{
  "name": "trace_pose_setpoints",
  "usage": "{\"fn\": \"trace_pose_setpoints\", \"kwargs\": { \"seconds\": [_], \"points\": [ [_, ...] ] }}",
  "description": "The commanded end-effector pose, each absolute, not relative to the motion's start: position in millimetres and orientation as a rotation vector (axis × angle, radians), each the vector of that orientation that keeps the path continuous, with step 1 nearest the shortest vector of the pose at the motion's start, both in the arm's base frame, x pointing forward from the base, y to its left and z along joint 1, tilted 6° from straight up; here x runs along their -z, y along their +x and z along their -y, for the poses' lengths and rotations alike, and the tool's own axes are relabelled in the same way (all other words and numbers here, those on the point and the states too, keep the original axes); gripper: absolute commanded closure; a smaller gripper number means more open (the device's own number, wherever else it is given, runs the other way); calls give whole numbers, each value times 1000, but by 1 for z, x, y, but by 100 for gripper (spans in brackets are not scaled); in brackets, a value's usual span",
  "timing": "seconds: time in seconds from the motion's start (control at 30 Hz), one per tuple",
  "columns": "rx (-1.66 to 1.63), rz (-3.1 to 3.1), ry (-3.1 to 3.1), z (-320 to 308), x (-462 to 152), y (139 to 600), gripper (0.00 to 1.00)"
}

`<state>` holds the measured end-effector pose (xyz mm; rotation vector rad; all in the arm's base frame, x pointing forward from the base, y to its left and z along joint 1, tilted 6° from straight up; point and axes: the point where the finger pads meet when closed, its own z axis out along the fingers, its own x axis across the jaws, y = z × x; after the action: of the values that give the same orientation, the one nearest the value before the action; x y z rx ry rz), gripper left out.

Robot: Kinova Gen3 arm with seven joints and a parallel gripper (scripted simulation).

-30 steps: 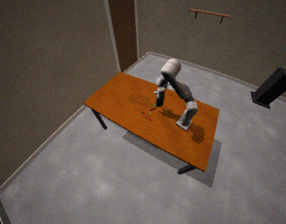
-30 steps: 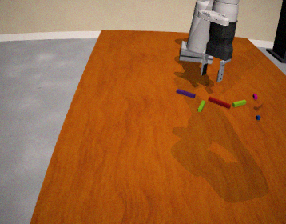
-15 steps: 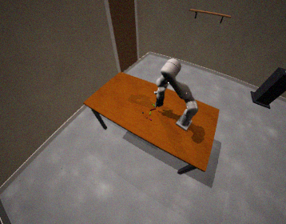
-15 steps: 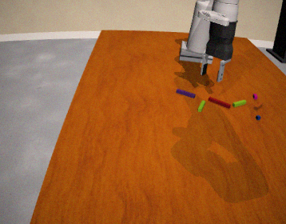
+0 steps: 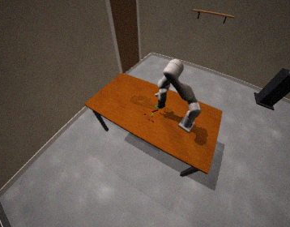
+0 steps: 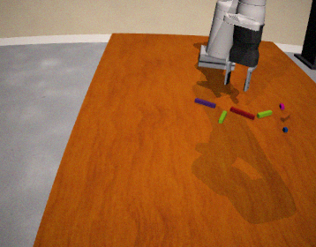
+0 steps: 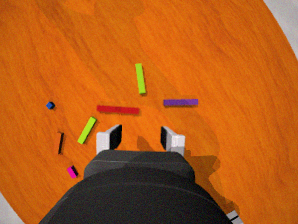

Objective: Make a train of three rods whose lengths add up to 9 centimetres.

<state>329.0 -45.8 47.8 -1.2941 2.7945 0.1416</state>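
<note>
Several rods lie loose and apart on the orange table (image 6: 139, 145) (image 5: 116, 95). A purple rod (image 6: 205, 103) (image 7: 180, 103) is at the left in the exterior view. Beside it lie a lime rod (image 6: 222, 116) (image 7: 140, 78), a red rod (image 6: 242, 113) (image 7: 117, 110) and a second lime rod (image 6: 264, 114) (image 7: 87, 129). A short magenta rod (image 6: 282, 106) (image 7: 72, 172) and a tiny blue rod (image 6: 284, 130) (image 7: 51, 104) lie to the right. Between them is a thin dark rod (image 6: 285, 118) (image 7: 61, 143), close to the table's colour. My gripper (image 6: 237, 86) (image 7: 141, 133) (image 5: 159, 106) is open and empty. It hangs above the table just behind the red rod.
The arm's base (image 5: 188, 122) stands on the table behind the rods. The arm's shadow (image 6: 241, 176) falls across the table in front of them. A dark block (image 5: 274, 89) stands off the table at the far right.
</note>
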Motion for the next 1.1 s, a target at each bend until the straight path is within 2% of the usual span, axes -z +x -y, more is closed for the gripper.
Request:
{"fn": "trace_pose_setpoints", "kwargs": {
  "seconds": [0.0, 0.5, 1.07],
  "points": [
    [-141, -2784, -1305, 46, -49, 331, 0],
    [-115, -2113, -2209, 8, -49, 351, 0],
    [-34, -1362, -2709, -20, -56, 369, 0]
  ]
}}
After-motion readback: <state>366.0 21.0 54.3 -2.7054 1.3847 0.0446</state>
